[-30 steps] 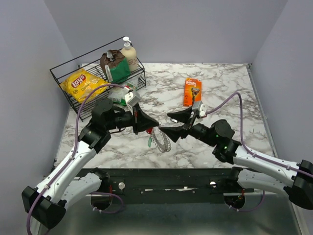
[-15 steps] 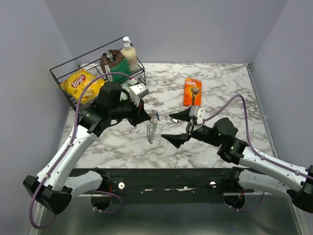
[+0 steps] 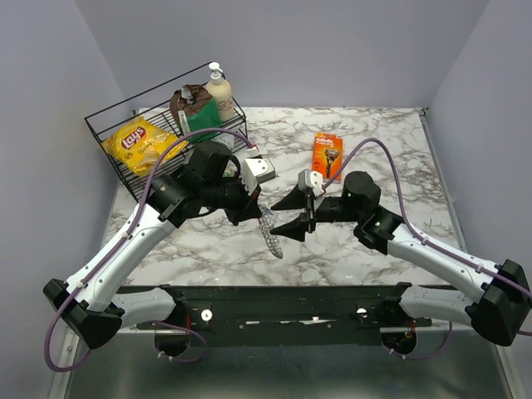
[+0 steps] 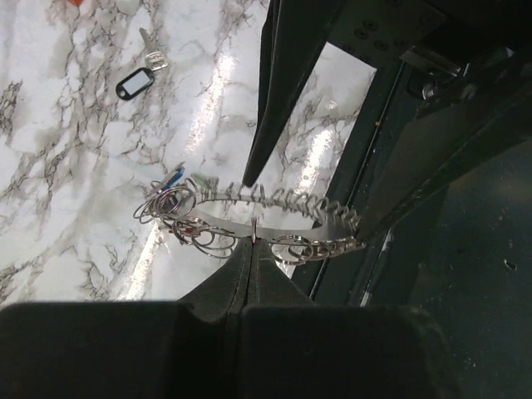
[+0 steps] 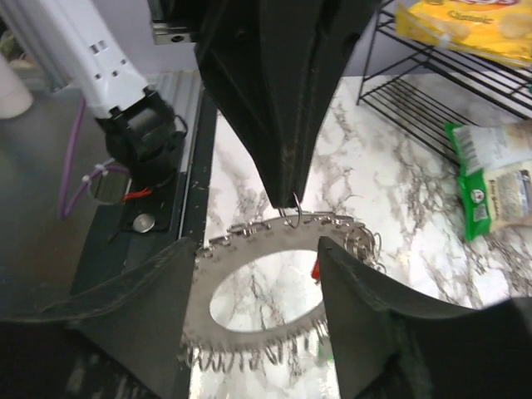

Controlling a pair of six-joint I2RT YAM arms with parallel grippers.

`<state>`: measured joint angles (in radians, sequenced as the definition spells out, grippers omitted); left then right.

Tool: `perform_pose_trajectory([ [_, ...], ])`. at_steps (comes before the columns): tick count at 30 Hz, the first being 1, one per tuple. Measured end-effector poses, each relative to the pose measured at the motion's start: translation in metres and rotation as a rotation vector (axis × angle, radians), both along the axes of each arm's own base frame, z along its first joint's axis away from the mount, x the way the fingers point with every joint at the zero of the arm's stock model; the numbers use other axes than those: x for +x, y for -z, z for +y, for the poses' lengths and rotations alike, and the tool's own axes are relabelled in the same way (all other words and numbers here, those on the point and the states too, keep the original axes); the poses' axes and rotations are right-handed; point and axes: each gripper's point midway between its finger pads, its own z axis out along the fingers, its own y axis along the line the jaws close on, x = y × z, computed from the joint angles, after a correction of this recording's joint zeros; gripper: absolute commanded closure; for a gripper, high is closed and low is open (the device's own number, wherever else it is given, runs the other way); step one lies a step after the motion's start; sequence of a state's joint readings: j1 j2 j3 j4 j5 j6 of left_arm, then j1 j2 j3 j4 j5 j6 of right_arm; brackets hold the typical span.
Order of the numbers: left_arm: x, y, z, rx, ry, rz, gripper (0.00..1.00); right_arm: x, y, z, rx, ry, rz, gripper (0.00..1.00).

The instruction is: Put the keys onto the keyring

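Marbled table (image 3: pixel 374 137) beneath keyring (image 3: pixel 271 237); left gripper (image 4: pixel 252 251) clamps keyring's rim; right gripper (image 3: pixel 274 221) gaping just beside keyring. Coloured keys (image 4: pixel 176 176) bunched at keyring, threading indiscernible; task judged unfinished.

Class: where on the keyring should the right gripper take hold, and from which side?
Probably the keyring's rim opposite the left gripper's pinch, approached edge-on from the right: it hangs as a thin flat band, so jaws close across its faces.

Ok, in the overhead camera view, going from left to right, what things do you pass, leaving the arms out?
From the left: yellow Lay's chip bag → soap bottle → keyring → orange razor pack. The brown bag overlaps the bottle, so it is left out.
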<state>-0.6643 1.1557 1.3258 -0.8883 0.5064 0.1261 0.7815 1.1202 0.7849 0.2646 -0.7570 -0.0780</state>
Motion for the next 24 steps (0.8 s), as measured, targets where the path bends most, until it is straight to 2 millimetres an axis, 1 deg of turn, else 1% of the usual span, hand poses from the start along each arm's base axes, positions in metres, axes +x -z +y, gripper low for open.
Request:
perform_pose_trajectory([
  [4,-0.0039,0.0027,-0.0044,0.012,0.031,-0.002,1.00,-0.0082,-0.0003,0.0043,-0.003,-0.068,0.017,0.42],
  [6,-0.0044,0.0025,-0.0049,0.013,0.037,-0.007,1.00,-0.0108,-0.0019,0.0044,0.000,-0.083,0.017,0.48],
  [10,-0.0041,0.0028,-0.0048,0.014,0.041,-0.011,1.00,-0.0123,-0.0027,0.0050,0.002,-0.093,0.025,0.51],
  [17,-0.0053,0.0023,-0.0060,0.012,0.055,-0.018,1.00,-0.0083,0.0042,0.0086,-0.009,-0.087,0.051,0.52],
  [24,-0.0065,0.0019,-0.0070,0.009,0.075,-0.028,1.00,-0.0028,0.0011,0.0098,0.004,-0.059,0.045,0.50],
])
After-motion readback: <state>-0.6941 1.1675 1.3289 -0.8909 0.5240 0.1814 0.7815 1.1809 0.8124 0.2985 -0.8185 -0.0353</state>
